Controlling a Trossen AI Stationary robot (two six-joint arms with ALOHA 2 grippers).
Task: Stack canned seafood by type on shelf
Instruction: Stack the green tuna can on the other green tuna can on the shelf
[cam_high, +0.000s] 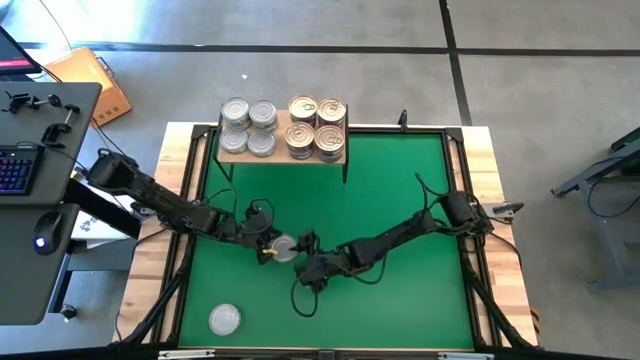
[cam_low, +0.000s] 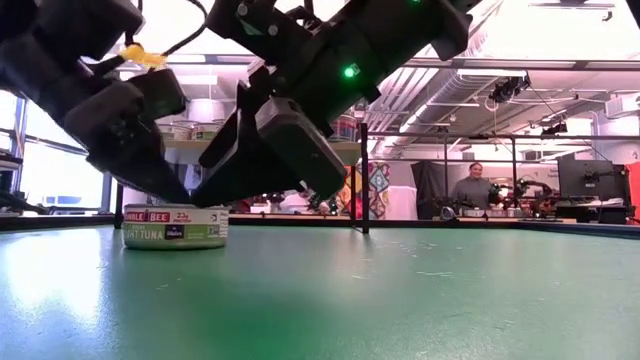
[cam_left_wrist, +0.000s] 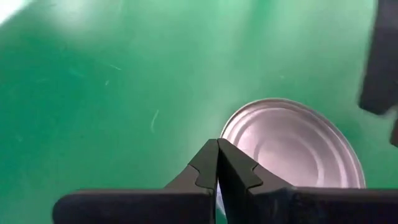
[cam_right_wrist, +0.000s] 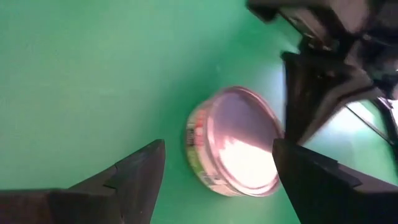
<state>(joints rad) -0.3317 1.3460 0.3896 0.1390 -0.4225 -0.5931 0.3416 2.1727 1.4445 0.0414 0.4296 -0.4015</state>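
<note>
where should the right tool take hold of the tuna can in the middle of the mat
Probably at the tuna can's near edge, across its lid and bottom, coming in slanted from the right. It sits flat on the green mat, lid up, short and wide. The right tool is open beside it; the shut left tool crowds one side.

A green mat (cam_high: 400, 190) fills the middle of the high view, framed by a pale wood table (cam_high: 487, 175). At the left edge stands a grey desk (cam_high: 35, 200) with a keyboard (cam_high: 12, 170) and a mouse (cam_high: 41, 241) on it. A cardboard box (cam_high: 95, 85) lies on the floor at upper left. In the low view, a person (cam_low: 476, 189) sits at right, near a dark monitor (cam_low: 590, 180).
</note>
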